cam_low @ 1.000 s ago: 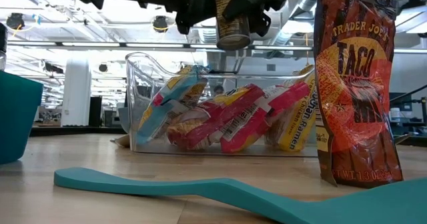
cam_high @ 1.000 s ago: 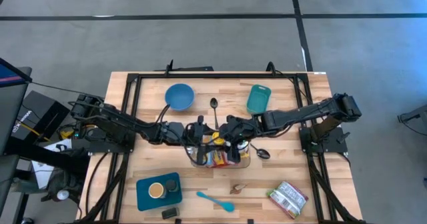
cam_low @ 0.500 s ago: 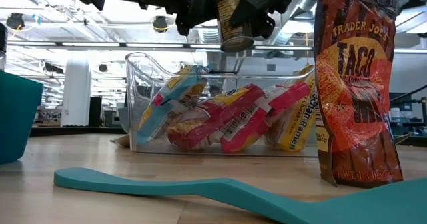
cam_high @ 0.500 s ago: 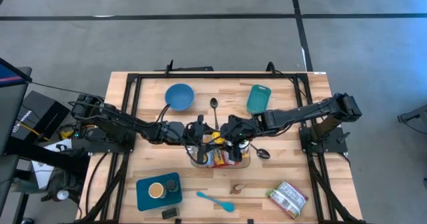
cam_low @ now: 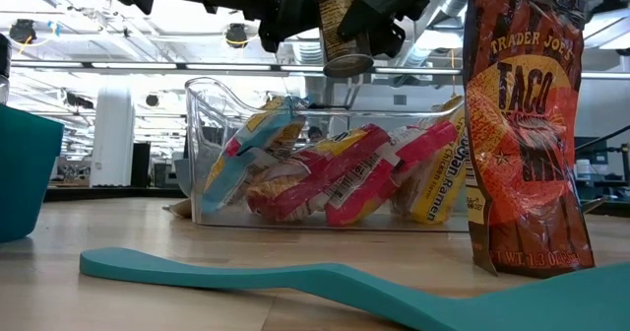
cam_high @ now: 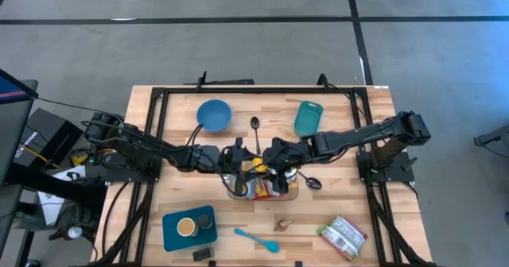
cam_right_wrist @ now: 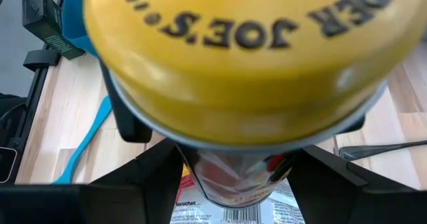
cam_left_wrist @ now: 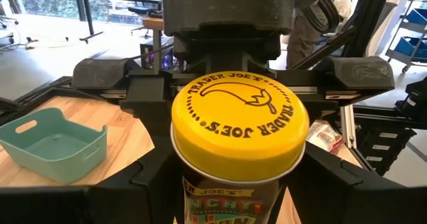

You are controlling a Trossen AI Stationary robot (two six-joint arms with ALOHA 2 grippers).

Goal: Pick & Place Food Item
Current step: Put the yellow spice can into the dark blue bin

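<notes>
Can (cam_low: pixel 340 35) with yellow lid hangs above the clear bin (cam_low: pixel 212 154), gripped by both the left tool (cam_left_wrist: pixel 233 184) and the right tool (cam_right_wrist: pixel 233 177); handover looks unfinished, placing remains.

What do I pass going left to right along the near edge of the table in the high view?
Blue tray holding a round container → teal spatula → small brown item → white and green package.
</notes>
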